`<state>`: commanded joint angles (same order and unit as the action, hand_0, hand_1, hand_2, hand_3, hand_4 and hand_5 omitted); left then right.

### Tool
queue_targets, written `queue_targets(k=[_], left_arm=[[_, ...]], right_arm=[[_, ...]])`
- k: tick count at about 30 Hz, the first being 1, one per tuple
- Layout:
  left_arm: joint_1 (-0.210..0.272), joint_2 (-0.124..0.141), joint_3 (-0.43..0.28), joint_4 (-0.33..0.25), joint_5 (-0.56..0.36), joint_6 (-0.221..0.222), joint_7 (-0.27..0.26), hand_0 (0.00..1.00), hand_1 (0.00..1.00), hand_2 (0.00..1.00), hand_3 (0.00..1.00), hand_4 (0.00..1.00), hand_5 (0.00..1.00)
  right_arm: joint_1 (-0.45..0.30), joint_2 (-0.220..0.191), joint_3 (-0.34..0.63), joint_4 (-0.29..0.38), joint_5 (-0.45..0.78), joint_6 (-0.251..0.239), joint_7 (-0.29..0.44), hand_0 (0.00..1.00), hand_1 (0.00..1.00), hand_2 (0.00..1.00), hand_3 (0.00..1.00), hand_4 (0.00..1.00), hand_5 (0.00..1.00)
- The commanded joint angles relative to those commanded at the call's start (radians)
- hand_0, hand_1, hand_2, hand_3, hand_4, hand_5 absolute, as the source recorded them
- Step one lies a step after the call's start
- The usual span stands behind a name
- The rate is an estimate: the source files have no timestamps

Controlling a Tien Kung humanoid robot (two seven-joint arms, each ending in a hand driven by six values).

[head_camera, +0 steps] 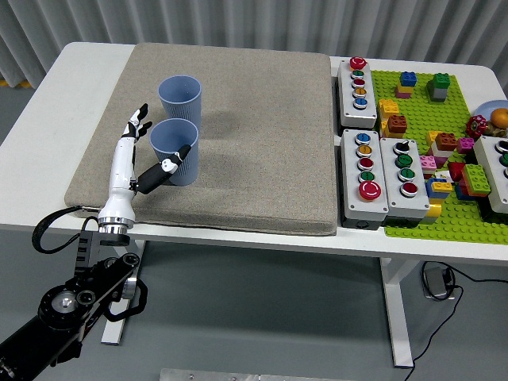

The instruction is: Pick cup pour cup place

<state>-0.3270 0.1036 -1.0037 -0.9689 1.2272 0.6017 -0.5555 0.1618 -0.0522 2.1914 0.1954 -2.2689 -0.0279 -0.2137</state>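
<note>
- In the head view, we see two ribbed blue plastic cups standing upright on a beige felt mat [262, 135] that covers the left part of the white table [48, 111]; the near cup [174, 151] sits just in front of the far cup [180, 98], close enough that pouring from one to the other looks easy.
- Our left hand [131, 159], white with black fingertips, lies just left of the near cup, fingers spread and holding nothing; the thumb reaches toward the cup's wall, though we cannot tell whether it touches.
- We judge the cup has already been let go, and the hand is opening and drawing away from it.
- Grey button boxes [363, 171] and a green brick baseplate [444, 151] sit well apart at the right.
</note>
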Motion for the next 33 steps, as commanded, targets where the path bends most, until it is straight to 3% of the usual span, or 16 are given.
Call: queue_targets(k=[9,10,11,15,16,19,22,23,25,33], left_arm=[[-0.002,0.027,-0.121,-0.105,0.013,-0.028,0.049,0.81,0.856,0.973,0.984,0.978,0.574],[-0.004,0.036,-0.141,-0.122,0.001,-0.032,0.063,0.771,0.766,0.875,0.896,0.927,0.537],[-0.006,0.043,-0.156,-0.138,-0.012,-0.033,0.076,0.771,0.766,0.875,0.896,0.927,0.537],[-0.039,0.097,-0.224,-0.191,-0.135,-0.113,0.13,0.771,0.766,0.875,0.896,0.927,0.537],[-0.048,0.108,-0.238,-0.194,-0.158,-0.148,0.149,0.76,0.766,0.86,0.872,0.841,0.998],[-0.093,0.141,-0.281,-0.179,-0.262,-0.257,0.186,0.76,0.766,0.86,0.872,0.841,0.998],[-0.12,0.156,-0.311,-0.158,-0.333,-0.319,0.206,0.76,0.766,0.86,0.872,0.841,0.998],[-0.13,0.163,-0.324,-0.148,-0.354,-0.345,0.218,0.796,0.78,0.875,0.969,0.85,0.998],[-0.143,0.171,-0.342,-0.132,-0.397,-0.384,0.236,0.796,0.78,0.875,0.969,0.85,0.998],[-0.166,0.177,-0.384,-0.086,-0.584,-0.476,0.259,0.808,0.803,0.887,0.973,0.849,0.998]], right_arm=[[0.0,0.0,0.0,0.0,0.0,-0.002,0.0,0.691,0.654,0.583,0.577,0.002,0.162],[0.0,0.0,0.0,0.0,0.0,-0.003,0.0,0.691,0.654,0.583,0.577,0.002,0.162],[0.0,0.0,-0.001,0.0,0.0,-0.004,0.0,0.691,0.654,0.583,0.577,0.002,0.162],[0.002,0.0,-0.002,-0.001,0.0,-0.006,-0.001,0.691,0.654,0.583,0.577,0.002,0.162],[0.003,0.0,-0.002,0.0,0.0,-0.006,-0.001,0.691,0.653,0.583,0.577,0.002,0.162],[0.005,-0.002,-0.004,-0.001,0.0,-0.005,-0.001,0.691,0.653,0.583,0.577,0.002,0.162],[0.005,-0.002,-0.01,-0.001,0.0,-0.006,-0.002,0.691,0.653,0.583,0.577,0.002,0.162],[0.005,-0.002,-0.013,-0.001,0.0,-0.007,-0.002,0.691,0.653,0.582,0.577,0.002,0.161],[0.005,-0.002,-0.017,-0.001,0.002,-0.007,-0.003,0.691,0.653,0.582,0.577,0.002,0.161],[0.0,0.0,-0.023,0.0,0.004,-0.006,-0.007,0.69,0.653,0.582,0.577,0.002,0.161]])
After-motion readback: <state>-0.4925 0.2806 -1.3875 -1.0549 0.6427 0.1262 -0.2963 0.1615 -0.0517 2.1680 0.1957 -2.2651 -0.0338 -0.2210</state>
